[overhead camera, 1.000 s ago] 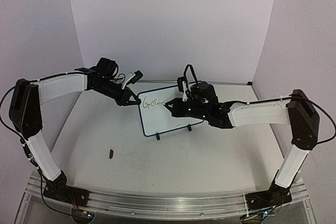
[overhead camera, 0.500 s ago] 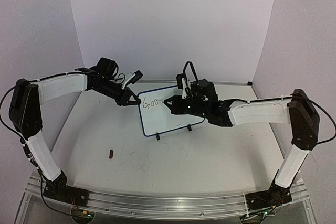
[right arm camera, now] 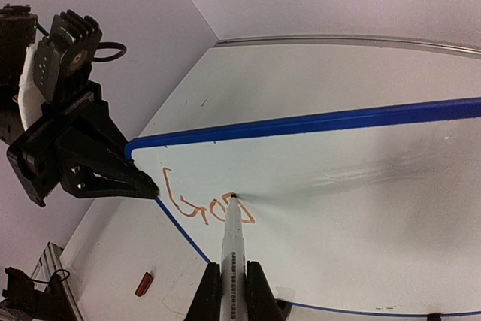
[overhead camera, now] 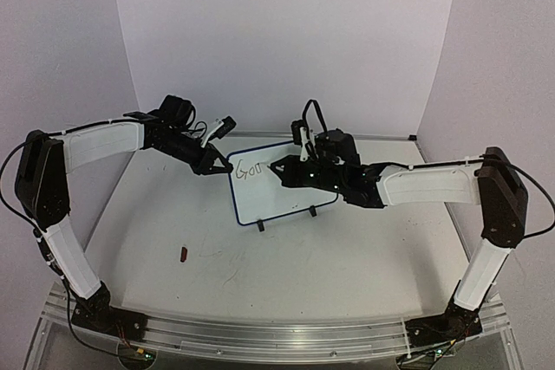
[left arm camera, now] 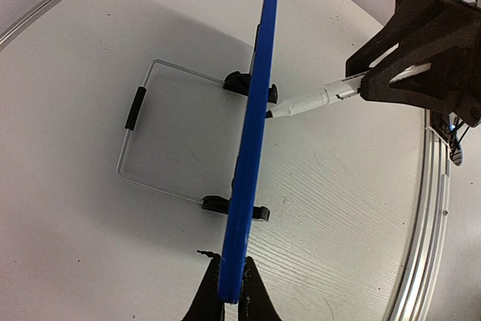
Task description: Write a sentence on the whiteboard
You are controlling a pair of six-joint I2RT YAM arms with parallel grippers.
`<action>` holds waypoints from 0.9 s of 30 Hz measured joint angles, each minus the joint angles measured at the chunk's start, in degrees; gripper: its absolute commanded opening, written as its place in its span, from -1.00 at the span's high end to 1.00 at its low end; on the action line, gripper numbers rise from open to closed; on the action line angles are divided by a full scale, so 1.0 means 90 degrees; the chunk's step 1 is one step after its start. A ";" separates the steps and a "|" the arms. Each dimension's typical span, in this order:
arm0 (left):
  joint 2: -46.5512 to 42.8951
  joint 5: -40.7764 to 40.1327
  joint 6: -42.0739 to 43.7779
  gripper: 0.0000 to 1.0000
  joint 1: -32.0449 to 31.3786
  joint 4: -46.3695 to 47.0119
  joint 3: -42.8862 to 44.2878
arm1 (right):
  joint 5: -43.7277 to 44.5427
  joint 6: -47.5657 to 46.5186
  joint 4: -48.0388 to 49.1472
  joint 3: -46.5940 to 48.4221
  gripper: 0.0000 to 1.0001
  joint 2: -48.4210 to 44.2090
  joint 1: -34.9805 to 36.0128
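Observation:
The whiteboard [overhead camera: 290, 192] stands tilted on two black feet at mid-table, blue-rimmed. My left gripper [overhead camera: 217, 165] is shut on its left edge; in the left wrist view the blue rim [left arm camera: 252, 148] runs edge-on between the left gripper [left arm camera: 231, 280] jaws. My right gripper [right arm camera: 231, 285] is shut on a white marker [right arm camera: 231, 249], its tip touching the board face [right arm camera: 361, 208]. The sentence [right arm camera: 199, 204] reads "Goo" near the top left corner. The same marker [left arm camera: 308, 100] shows in the left wrist view, meeting the board from the right.
A small red-brown cap [overhead camera: 183, 255] lies on the table left of centre, front of the board, and appears in the right wrist view as cap [right arm camera: 143, 283]. A wire stand [left arm camera: 135, 110] props the board from behind. White walls enclose the table.
The right gripper has shifted slightly left and up with the marker, and the third letter has closed into a fuller loop. The left arm and the board have not moved.

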 measured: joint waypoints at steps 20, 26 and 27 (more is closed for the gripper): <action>0.0000 -0.0039 0.0005 1.00 -0.0036 -0.0005 0.0010 | -0.0170 0.0024 0.0063 -0.0851 1.00 -0.0884 -0.0143; 0.0000 -0.0041 0.0005 1.00 -0.0037 -0.0005 0.0012 | -0.0277 0.0063 0.0114 -0.0812 1.00 -0.0621 -0.0244; 0.0000 -0.0041 0.0005 1.00 -0.0040 -0.0005 0.0012 | -0.0294 0.0077 0.0134 -0.0799 1.00 -0.0568 -0.0254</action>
